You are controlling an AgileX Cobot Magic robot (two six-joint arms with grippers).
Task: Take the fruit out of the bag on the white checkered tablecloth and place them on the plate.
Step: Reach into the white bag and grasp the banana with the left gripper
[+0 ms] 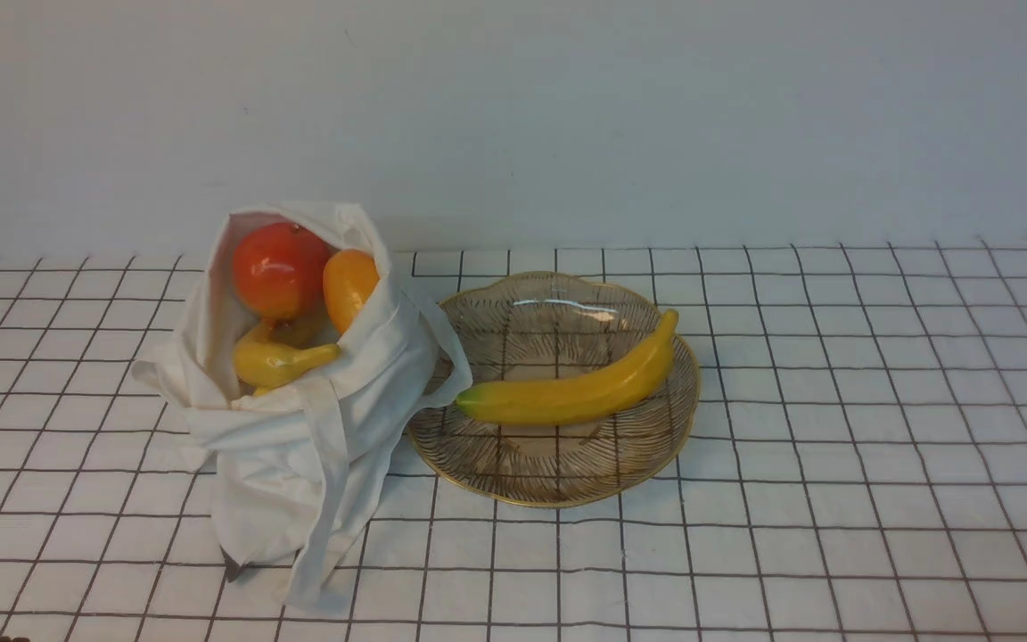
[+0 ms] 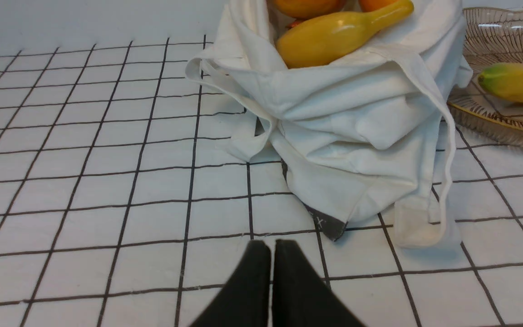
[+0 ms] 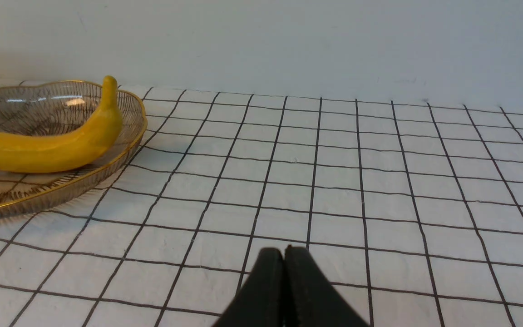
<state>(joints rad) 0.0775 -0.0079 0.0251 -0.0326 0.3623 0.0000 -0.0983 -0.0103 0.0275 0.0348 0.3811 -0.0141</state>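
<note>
Slumping bag point(image 1: 299, 446) half-hiding fruit point(image 1: 280, 267), plate point(image 1: 554, 468) edge behind it — banana point(image 1: 576, 394) across

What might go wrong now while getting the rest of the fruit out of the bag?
The soft bag stands close beside the plate; tugging a fruit may drag it along or snag its strap. The round red fruit might roll off the shallow plate, where a banana already lies across.
</note>
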